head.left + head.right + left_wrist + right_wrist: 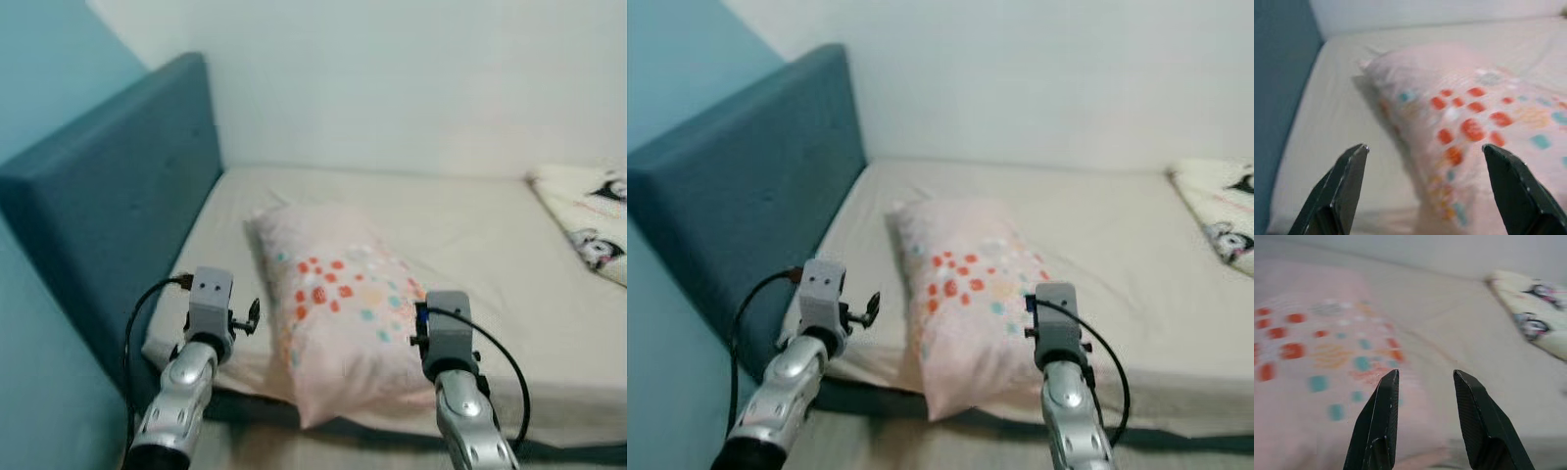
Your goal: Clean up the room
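**Pillow lies between two raised arms at the bed's near edge**

A pink pillow [343,304] with red and teal spots lies on the bed [470,235], its long axis running from the near edge of the mattress back toward the wall, its far end angled slightly toward the headboard [118,206]. Its near corner hangs just over the mattress edge. The robot stands at that edge with both arms lifted, one to each side of the pillow.

The left end effector [1425,188] is spread wide, its two fingers framing the pillow's headboard-side flank; the pillow lies ahead of it and toward the side away from the headboard, with bare sheet showing on the headboard side. The right end effector [1425,418] is also parted, though more narrowly, and points along the pillow's other flank, with the pillow's near end just beside and under it. Neither grips anything, and neither appears to touch the fabric.

The right arm looks slightly nearer to the pillow's overhanging corner, while the left is near the long side facing the headboard. Any straightening would likely mean swinging the pillow's long axis round to lie along the headboard, which probably calls for both sides to be taken.

Beyond the pillow, away from the headboard, a cartoon-print blanket [593,220] lies at the bed's far side, well apart.
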You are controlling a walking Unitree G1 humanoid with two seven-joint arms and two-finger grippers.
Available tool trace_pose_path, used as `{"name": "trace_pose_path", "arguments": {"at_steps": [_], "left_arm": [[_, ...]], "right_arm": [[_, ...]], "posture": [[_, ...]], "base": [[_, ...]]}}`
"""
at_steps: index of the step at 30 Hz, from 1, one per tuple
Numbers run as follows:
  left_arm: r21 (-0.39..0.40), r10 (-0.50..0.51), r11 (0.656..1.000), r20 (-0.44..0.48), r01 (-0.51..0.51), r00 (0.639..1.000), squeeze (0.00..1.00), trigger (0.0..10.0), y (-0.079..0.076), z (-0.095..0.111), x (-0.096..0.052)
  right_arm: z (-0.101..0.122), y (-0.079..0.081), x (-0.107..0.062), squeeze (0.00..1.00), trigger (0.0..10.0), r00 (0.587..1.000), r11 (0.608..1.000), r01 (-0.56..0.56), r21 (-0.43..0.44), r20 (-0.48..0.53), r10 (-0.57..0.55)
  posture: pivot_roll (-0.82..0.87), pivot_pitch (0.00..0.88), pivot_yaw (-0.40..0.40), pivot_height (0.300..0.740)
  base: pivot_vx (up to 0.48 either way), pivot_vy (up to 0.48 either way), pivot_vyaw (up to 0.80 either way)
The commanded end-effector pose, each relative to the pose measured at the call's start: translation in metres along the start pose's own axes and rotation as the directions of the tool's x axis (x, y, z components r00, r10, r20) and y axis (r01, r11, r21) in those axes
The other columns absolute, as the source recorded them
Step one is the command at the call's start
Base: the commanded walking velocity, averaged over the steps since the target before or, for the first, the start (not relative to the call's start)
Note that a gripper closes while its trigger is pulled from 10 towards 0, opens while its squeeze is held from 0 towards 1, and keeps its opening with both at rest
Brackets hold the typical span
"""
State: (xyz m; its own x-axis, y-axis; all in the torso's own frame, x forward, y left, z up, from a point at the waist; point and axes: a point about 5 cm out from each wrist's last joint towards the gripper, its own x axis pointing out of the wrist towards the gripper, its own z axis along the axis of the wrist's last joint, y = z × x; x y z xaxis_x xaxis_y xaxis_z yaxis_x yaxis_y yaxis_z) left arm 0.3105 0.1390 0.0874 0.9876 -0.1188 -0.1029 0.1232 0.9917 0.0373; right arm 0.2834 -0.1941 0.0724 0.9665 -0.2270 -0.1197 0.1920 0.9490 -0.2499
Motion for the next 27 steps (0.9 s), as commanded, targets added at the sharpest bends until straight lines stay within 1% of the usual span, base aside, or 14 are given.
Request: {"name": "trace_pose_path", "arguments": {"at_steps": [1,8,9,12,16,27], "left_arm": [[-0.005,0.005,1.0,0.014,-0.005,1.0,0.0,10.0,0.0002,0.0015,-0.0011],[-0.005,0.009,1.0,0.013,-0.009,1.0,0.0,10.0,0.0012,0.0013,-0.0019],[-0.004,0.017,1.0,0.023,-0.017,1.0,0.0,10.0,0.0025,0.0034,-0.0017],[-0.001,0.021,1.0,0.028,-0.021,0.999,0.0,10.0,0.0032,0.0047,-0.0014],[0.004,0.026,1.0,0.051,-0.026,0.998,0.0,10.0,0.0043,0.0087,-0.0005],[0.001,0.025,1.0,0.054,-0.026,0.998,0.0,10.0,0.005,0.0093,-0.0004]], "right_arm": [[0.0007,0.0008,-0.001,0.0,10.0,1.0,1.0,0.003,0.006,0.003,-0.003],[0.0011,0.0012,-0.0008,0.0,10.0,1.0,1.0,0.004,0.009,0.004,-0.005],[0.0044,0.0025,0.0006,0.0,10.0,1.0,1.0,-0.008,-0.015,0.02,0.008],[0.006,0.0033,0.0009,0.0,10.0,0.999,0.999,-0.016,-0.037,0.03,0.017],[0.0058,0.0071,0.0004,0.0,10.0,0.999,0.999,-0.04,-0.008,0.034,0.04],[0.005,0.0101,-0.0008,0.0,10.0,0.998,0.999,-0.052,0.002,0.032,0.052]], "posture": [[-0.03,0.0,-0.012,0.74],[-0.03,0.0,-0.012,0.74],[-0.03,0.0,-0.014,0.74],[-0.03,0.0,-0.014,0.74],[-0.02,0.0,-0.015,0.74],[-0.02,0.0,-0.011,0.74]], "base": [[0.0,0.0,-0.8],[0.0,0.0,-0.8],[0.0,0.0,-0.53],[0.0,0.0,-0.53],[0.0,0.0,0.0],[0.367,0.0,0.0]]}}
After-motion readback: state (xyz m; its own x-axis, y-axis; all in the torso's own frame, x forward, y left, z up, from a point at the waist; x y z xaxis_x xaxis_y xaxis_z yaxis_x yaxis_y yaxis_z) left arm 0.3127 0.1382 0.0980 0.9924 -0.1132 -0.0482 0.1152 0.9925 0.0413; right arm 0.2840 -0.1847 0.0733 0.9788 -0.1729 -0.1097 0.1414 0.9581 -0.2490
